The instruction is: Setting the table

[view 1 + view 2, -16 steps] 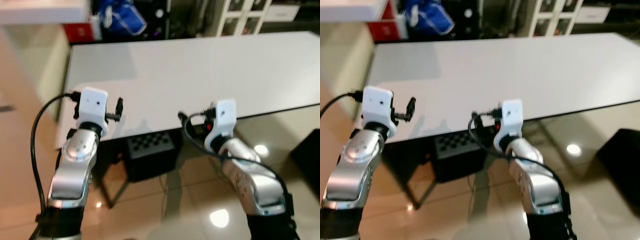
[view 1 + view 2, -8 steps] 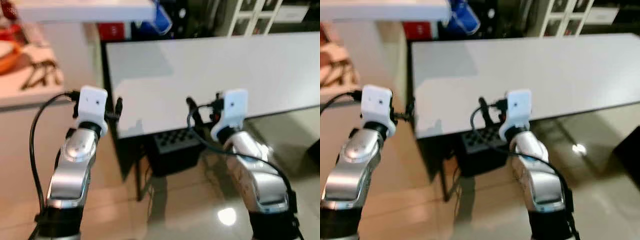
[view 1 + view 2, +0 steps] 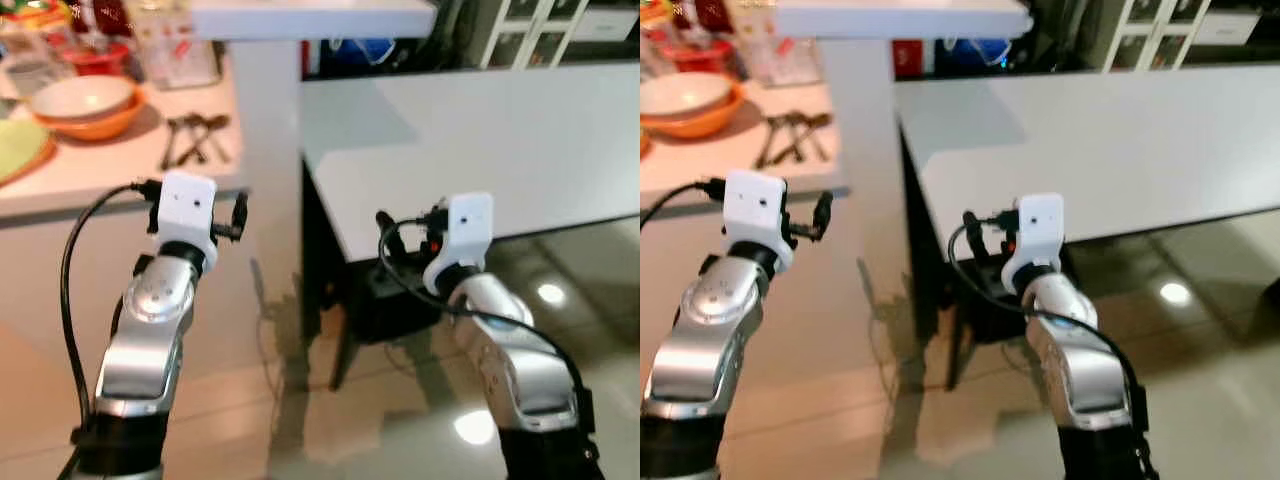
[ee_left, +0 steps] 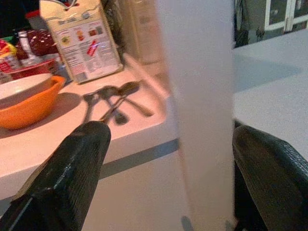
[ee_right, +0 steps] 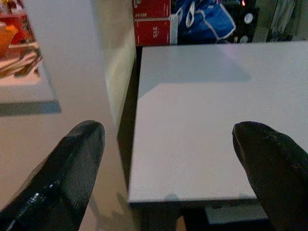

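Note:
A pale counter (image 3: 100, 180) on my left carries a white bowl stacked in an orange bowl (image 3: 85, 105), a bunch of metal spoons (image 3: 195, 135) and a printed carton (image 4: 79, 41). The long white dining table (image 3: 480, 130) stretches off to the right with a bare top. My left gripper (image 3: 238, 215) is held up in front of the counter's edge, open, with nothing between its fingers (image 4: 72, 178). My right gripper (image 3: 385, 225) hovers before the table's near corner, also open, its fingers (image 5: 62, 168) wide apart.
A white pillar (image 3: 270, 150) stands between counter and table, under a white shelf (image 3: 310, 18). A dark box (image 3: 390, 300) sits on the floor beneath the table. A red box (image 5: 151, 21) and a blue bag (image 5: 211, 19) lie beyond the table's far end. Glossy tiled floor (image 3: 560, 400) spreads on the right.
The camera has swung left: the table slid to the right and the counter with bowls and spoons came into view. Both arms keep the same raised pose.

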